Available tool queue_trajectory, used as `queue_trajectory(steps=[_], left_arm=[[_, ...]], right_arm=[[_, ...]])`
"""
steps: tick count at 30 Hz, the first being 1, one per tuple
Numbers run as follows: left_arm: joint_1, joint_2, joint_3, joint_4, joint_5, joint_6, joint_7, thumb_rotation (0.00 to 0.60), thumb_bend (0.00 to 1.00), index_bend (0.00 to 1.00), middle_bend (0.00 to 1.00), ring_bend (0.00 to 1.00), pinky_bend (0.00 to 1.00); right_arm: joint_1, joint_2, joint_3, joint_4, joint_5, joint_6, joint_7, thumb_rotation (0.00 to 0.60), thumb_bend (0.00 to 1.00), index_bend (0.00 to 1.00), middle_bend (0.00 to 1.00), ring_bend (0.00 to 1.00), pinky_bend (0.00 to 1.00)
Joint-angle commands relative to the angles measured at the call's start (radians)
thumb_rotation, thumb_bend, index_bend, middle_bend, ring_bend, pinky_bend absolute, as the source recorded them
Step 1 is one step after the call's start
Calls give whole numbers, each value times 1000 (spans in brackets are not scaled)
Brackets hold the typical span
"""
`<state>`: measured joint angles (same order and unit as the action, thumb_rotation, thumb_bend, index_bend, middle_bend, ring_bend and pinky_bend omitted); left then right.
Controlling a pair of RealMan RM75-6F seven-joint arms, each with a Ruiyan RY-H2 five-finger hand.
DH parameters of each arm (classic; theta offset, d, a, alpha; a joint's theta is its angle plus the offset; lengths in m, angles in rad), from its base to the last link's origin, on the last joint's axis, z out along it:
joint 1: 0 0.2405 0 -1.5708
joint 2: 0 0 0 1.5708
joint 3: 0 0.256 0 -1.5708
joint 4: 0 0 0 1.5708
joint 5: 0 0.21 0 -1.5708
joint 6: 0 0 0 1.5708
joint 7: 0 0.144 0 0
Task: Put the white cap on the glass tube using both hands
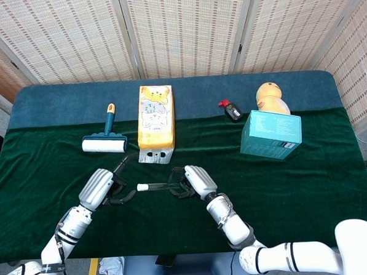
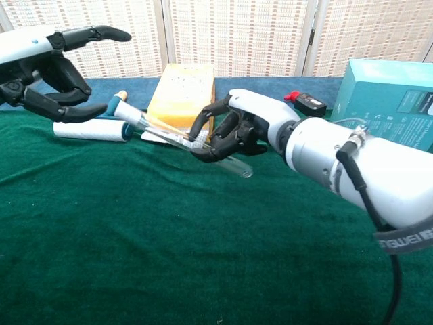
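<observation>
Along the far side of the bench (image 1: 309,186), covered in dark green cloth with a blue strip at the back, lie a lint roller (image 1: 104,143) with a teal handle, a yellow carton (image 1: 155,116) printed with cartoon animals, a small black bottle with a red cap (image 1: 232,109), a yellow duck toy (image 1: 272,98) and a teal box (image 1: 271,135) just in front of the duck. A small grey blister pack (image 1: 155,155) lies against the near end of the carton. None of these lies between the two hands; the carton and blister pack sit just behind the working area. No open container shows its contents. The glass tube (image 2: 203,148) is held above the cloth near the front middle of the bench, tilted, with the white cap (image 2: 127,112) on its higher left end. The right robot hand (image 2: 226,132) is clamped around the tube's right part, fingers curled over it, with the clear rounded end sticking out past them in the chest view. The left robot hand (image 2: 51,71) is spread, fingers apart and holding nothing, just beside the capped end; in the head view its fingertips point toward the cap without touching it.
</observation>
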<state>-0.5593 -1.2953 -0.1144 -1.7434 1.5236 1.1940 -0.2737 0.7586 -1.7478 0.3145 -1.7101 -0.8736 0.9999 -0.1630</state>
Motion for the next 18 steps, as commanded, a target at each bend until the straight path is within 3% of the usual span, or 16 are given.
queue_trajectory(steps=[1, 8, 15, 18], left_arm=[[9, 20, 2, 16, -6, 5, -1, 600, 347, 0, 984, 804, 850], [36, 54, -2, 64, -38, 31, 75, 600, 316, 0, 732, 576, 739], [59, 63, 14, 63, -56, 28, 86, 600, 314, 0, 706, 553, 728], [69, 57, 14, 68, -52, 43, 79, 600, 314, 0, 706, 563, 728]], right_arm=[[14, 58, -43, -29, 39, 11, -113, 600, 888, 772, 932, 1000, 1000], [36, 47, -91, 18, 87, 38, -233, 600, 887, 772, 932, 1000, 1000], [39, -29, -126, 134, 87, 57, -272, 600, 888, 765, 932, 1000, 1000], [39, -49, -134, 166, 94, 57, -292, 600, 887, 707, 933, 1000, 1000]])
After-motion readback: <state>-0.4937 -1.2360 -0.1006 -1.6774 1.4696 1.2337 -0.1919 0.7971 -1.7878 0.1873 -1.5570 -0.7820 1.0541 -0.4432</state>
